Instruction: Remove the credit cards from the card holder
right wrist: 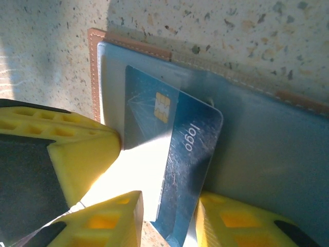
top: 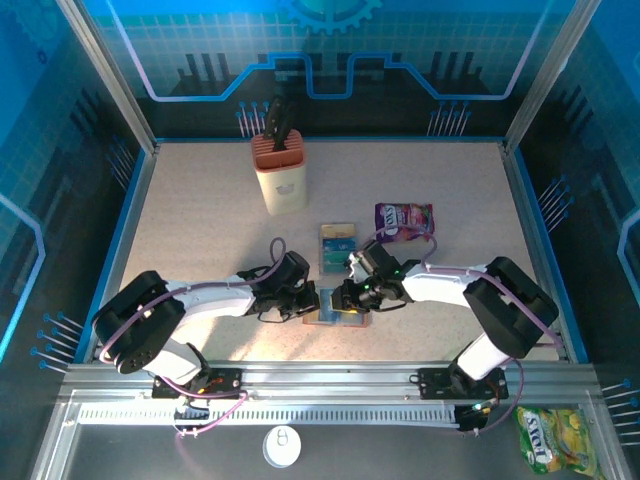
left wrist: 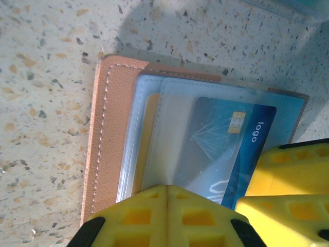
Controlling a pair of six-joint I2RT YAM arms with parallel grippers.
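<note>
The brown card holder [top: 335, 318] lies open on the table between both grippers. My left gripper [left wrist: 168, 198] is shut and its tips press down on the holder's [left wrist: 110, 128] clear pocket. A blue credit card [right wrist: 190, 154] marked "logo" sticks partway out of the holder's [right wrist: 267, 154] pocket. My right gripper [right wrist: 167, 208] straddles the card's free end. One finger touches the card and a small gap shows at the other. The same card [left wrist: 226, 139] lies under the clear pocket. A few more cards in mixed colours rest on the table behind the holder.
A purple snack packet [top: 403, 218] lies just right of the loose cards. A beige knife block [top: 280, 172] stands at the back. A yellow packet [top: 548, 440] and a white round object [top: 282, 447] sit off the table, near the front rail.
</note>
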